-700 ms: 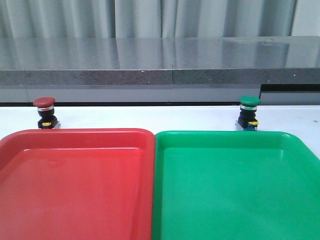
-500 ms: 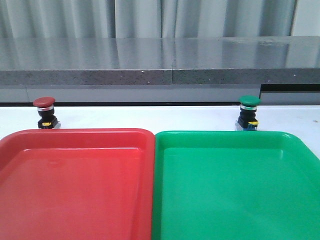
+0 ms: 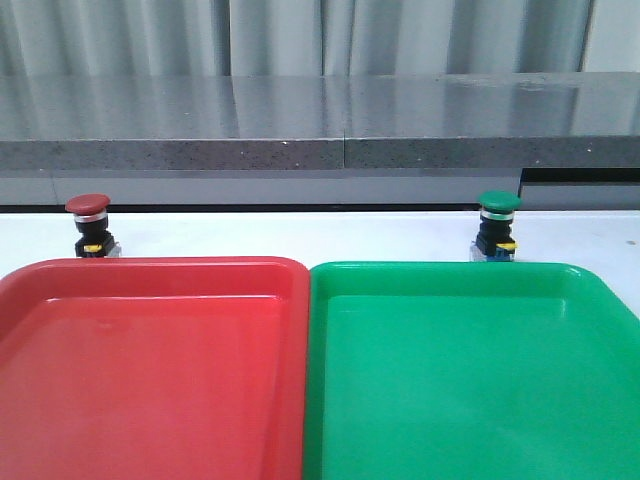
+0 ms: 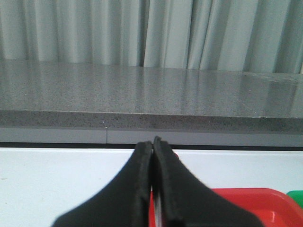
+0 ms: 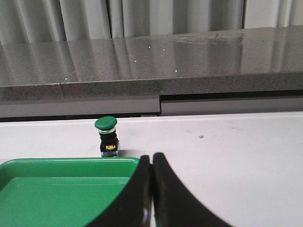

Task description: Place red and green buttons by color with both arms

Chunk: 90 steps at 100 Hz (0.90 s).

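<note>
Both end effectors, left [image 4: 152, 142] and right [image 5: 151, 158], read closed and empty to me. Red button [image 3: 90, 225] and green button [image 3: 497, 226] stand upright on the desk [image 3: 300, 235] behind their matching trays, red tray [image 3: 150, 370] and green tray [image 3: 470, 370].

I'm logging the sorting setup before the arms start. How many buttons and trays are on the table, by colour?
Red buttons: 1, the red button behind the red tray
Green buttons: 1, the green button behind the green tray
Red trays: 1
Green trays: 1
Total: 4 things, 2 red and 2 green
</note>
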Each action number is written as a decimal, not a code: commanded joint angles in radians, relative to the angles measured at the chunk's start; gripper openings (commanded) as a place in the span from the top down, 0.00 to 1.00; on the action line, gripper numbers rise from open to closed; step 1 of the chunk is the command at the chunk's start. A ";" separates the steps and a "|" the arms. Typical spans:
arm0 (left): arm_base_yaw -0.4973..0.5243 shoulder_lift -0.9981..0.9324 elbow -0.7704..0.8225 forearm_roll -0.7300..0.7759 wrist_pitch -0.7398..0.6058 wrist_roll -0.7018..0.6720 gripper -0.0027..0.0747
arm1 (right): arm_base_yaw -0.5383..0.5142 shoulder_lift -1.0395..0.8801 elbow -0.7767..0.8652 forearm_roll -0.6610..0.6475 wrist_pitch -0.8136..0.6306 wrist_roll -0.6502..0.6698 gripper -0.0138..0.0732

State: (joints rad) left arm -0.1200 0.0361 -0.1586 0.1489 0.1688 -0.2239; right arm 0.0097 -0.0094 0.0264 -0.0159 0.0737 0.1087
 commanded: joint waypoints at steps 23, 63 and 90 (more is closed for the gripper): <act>0.002 0.360 -0.442 -0.129 0.348 -0.005 0.99 | -0.005 0.001 -0.013 0.000 -0.088 0.001 0.92; 0.002 0.655 -0.628 -0.122 0.475 0.003 0.99 | -0.005 0.001 -0.013 0.000 -0.088 0.001 0.92; 0.002 0.690 -0.628 -0.125 0.492 0.061 0.70 | -0.005 0.001 -0.013 0.000 -0.088 0.001 0.92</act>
State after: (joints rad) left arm -0.1200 0.7227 -0.7500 0.0314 0.7175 -0.1962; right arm 0.0097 -0.0094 0.0264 -0.0159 0.0737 0.1087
